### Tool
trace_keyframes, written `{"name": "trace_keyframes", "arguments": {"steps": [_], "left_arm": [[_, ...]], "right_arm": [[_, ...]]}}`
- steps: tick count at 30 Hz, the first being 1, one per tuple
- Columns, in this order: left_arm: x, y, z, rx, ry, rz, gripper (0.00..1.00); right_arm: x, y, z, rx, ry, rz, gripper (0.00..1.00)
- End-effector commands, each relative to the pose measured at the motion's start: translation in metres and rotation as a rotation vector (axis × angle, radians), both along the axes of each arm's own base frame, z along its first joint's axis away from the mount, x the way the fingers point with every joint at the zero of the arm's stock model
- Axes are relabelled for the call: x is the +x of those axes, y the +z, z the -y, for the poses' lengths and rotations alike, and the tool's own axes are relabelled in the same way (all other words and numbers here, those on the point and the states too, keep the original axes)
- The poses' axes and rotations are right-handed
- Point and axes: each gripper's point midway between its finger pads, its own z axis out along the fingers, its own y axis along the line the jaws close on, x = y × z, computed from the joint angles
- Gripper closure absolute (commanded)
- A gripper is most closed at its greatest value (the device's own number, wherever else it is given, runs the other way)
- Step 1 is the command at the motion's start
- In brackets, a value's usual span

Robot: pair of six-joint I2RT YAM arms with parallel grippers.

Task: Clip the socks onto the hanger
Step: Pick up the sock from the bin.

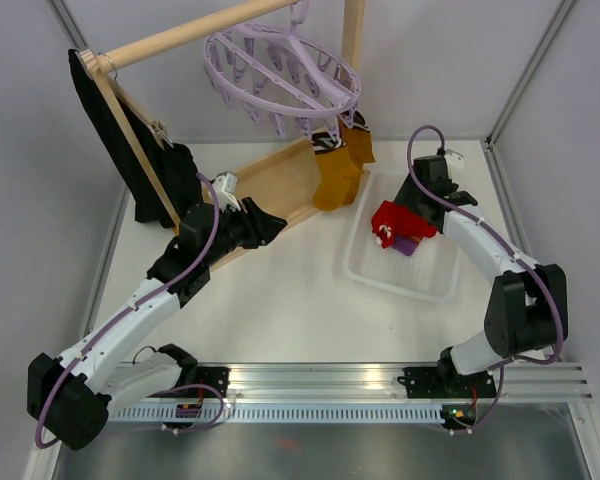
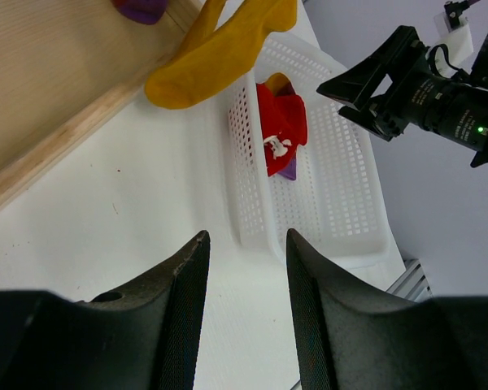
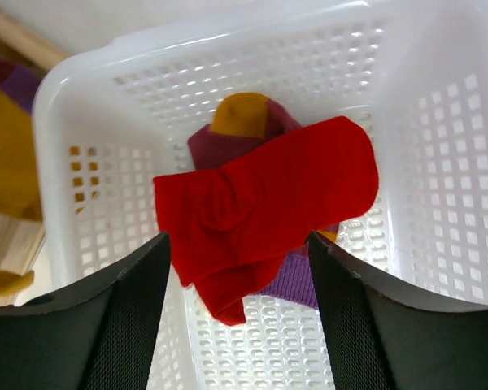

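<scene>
Tool on R arm [image 3: 237, 244] wide open above red sock [image 3: 268, 195].

No lettering, brand, number or sign can be read in any of the views. The white tag [image 2: 459, 34] seen from the left wrist camera shows no legible print. The white marks on the red sock [image 2: 285, 114] and the black-and-white patch at the top of the mustard-yellow sock [image 1: 336, 178] are too small to make out — neither resolves into letters.
</scene>
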Motion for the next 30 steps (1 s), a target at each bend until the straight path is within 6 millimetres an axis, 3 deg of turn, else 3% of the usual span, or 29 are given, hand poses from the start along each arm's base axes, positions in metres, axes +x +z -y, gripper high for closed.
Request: {"name": "trace_keyframes", "arguments": {"steps": [1, 4, 6, 10, 20, 30], "left_arm": [[0.003, 0.021, -0.002, 0.01, 0.005, 0.065, 0.51], [0.003, 0.021, -0.001, 0.011, 0.002, 0.063, 0.51], [0.003, 0.022, -0.002, 0.011, 0.003, 0.063, 0.51], [0.002, 0.022, -0.002, 0.014, 0.001, 0.06, 0.51], [-0.004, 0.019, -0.001, 0.026, -0.025, 0.046, 0.51], [-0.007, 0.018, 0.003, 0.014, -0.048, 0.034, 0.51]], "right_arm": [[0.003, 0.028, -0.026, -0.004, 0.166, 0.09, 0.29], [0.002, 0.034, -0.041, -0.054, 0.227, 0.096, 0.4], [0.003, 0.028, -0.053, -0.162, 0.3, 0.061, 0.41], [0.006, 0.014, -0.063, -0.185, 0.337, 0.028, 0.41], [0.021, -0.014, -0.065, -0.227, 0.343, -0.053, 0.53], [0.024, -0.03, -0.064, -0.247, 0.351, -0.111, 0.58]]}}
